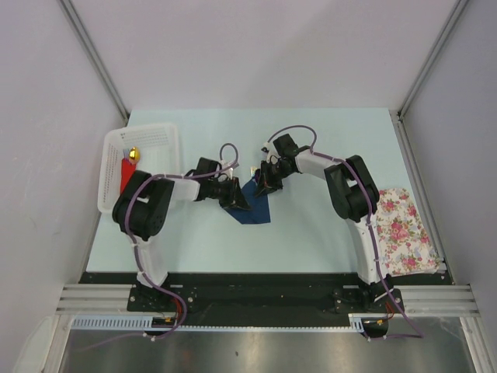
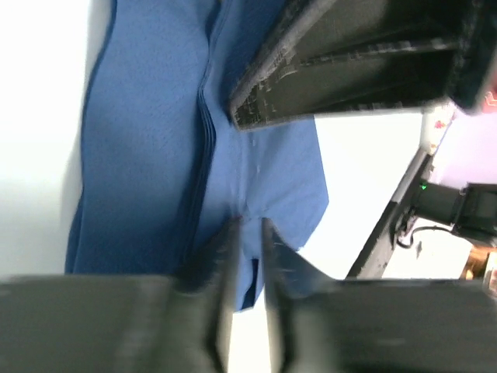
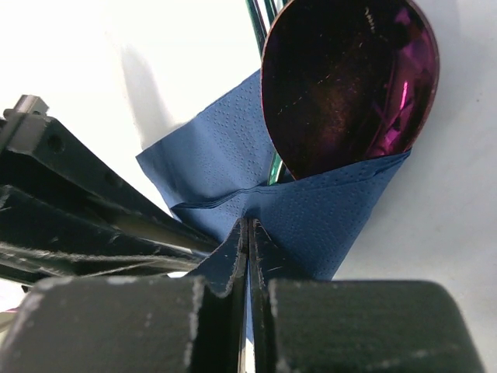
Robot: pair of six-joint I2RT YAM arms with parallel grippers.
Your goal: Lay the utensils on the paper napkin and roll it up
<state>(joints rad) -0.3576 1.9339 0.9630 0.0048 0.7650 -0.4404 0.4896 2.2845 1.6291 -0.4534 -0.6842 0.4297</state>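
The navy paper napkin (image 1: 256, 208) lies mid-table, folded over the utensils. In the right wrist view a shiny purple spoon bowl (image 3: 349, 78) sticks out of the fold, and thin green stems (image 3: 260, 23) of the utensils show beside it. My right gripper (image 3: 250, 225) is shut on the napkin's (image 3: 326, 210) folded edge, at its far end (image 1: 268, 185). My left gripper (image 2: 248, 227) stands at the napkin's left side (image 1: 237, 198). Its jaws are nearly together, with nothing pinched between them. The utensils' handles are hidden inside the paper.
A white basket (image 1: 116, 144) stands at the far left and holds a red flat object with a gold ball (image 1: 126, 172). A floral cloth (image 1: 402, 231) lies at the right edge. The two grippers are close together over the napkin.
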